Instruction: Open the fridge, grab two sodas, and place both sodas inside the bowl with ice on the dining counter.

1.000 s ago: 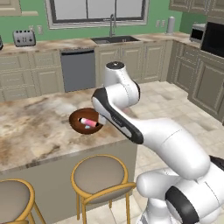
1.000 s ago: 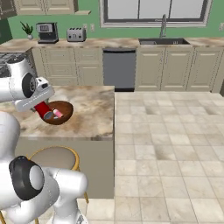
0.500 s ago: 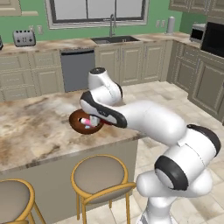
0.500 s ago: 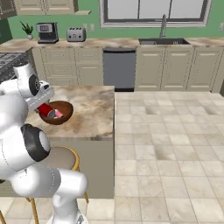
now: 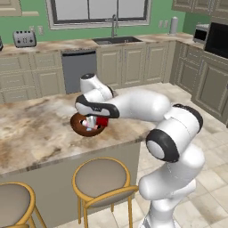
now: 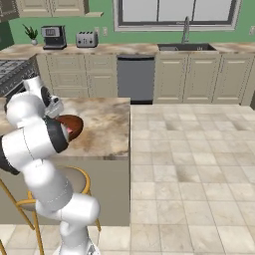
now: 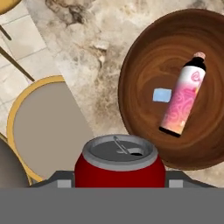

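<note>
So the big change in the last second is the arm, not the cargo. The elbow has swung right round and the hand has rolled with it, while the jaws are still clenched on the soda can [image 7: 119, 164] with the same width of grip. Nothing has been dropped yet. My read: it's been lining up over the target, and the release is the step that's left.

Right between the jaws sits that red can, tipped on its side, silver-grey lid and pull tab facing the hand camera. Just ahead of the jaws and off to one side is the bowl [image 7: 144, 57], brown and wood-grained, resting on the counter [image 7: 83, 57]. The can looks to hang at the bowl's near rim, not over the middle, so I'd nudge forward before letting go or it may clip the edge.

Further into the bowl there's one pale blue ice cube [image 7: 162, 95], and just beyond it a pink bottle [image 7: 181, 103] lying on its side. It could be the first drink, can't say for sure.

To the other side of the jaws, past the counter edge, is a stool [image 7: 48, 127].

Writing: none I can read. The can is plain red, and the bottle only has pink swirls.
</note>
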### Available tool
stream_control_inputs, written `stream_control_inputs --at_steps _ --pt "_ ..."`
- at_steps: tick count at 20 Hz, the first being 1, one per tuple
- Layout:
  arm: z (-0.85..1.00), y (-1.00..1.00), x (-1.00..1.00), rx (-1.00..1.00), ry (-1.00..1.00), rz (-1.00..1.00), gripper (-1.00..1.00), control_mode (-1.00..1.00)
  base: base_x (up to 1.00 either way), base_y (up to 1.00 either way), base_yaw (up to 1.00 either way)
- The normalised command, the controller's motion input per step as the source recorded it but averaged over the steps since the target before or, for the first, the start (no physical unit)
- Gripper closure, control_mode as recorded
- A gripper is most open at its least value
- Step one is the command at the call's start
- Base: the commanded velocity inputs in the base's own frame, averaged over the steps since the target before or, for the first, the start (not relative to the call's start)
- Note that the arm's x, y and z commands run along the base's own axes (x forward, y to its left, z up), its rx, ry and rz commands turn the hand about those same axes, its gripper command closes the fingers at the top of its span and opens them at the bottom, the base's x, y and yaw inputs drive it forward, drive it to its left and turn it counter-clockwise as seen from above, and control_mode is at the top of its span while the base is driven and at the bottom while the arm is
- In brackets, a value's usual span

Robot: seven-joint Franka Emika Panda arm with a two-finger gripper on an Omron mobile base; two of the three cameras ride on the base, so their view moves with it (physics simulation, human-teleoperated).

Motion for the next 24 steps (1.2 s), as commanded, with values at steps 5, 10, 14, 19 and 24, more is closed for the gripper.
stream_control_inputs --at_steps 5,10,14,19,24 --pt "-0.26 0.02 0.47 -0.03 0.04 0.10 1.00 -1.00 0.00 0.00 0.00" --pt "-0.22 0.00 0.39 0.00 0.01 0.09 1.00 -1.00 0.00 0.00 0.00" --pt "-0.25 0.00 0.30 -0.01 0.00 0.09 1.00 -1.00 0.00 0.00 0.00" --pt "-0.27 0.01 0.22 -0.02 0.00 0.09 1.00 -1.00 0.00 0.00 0.00" --pt "-0.28 0.02 0.20 -0.01 0.00 0.08 1.00 -1.00 0.00 0.00 0.00"
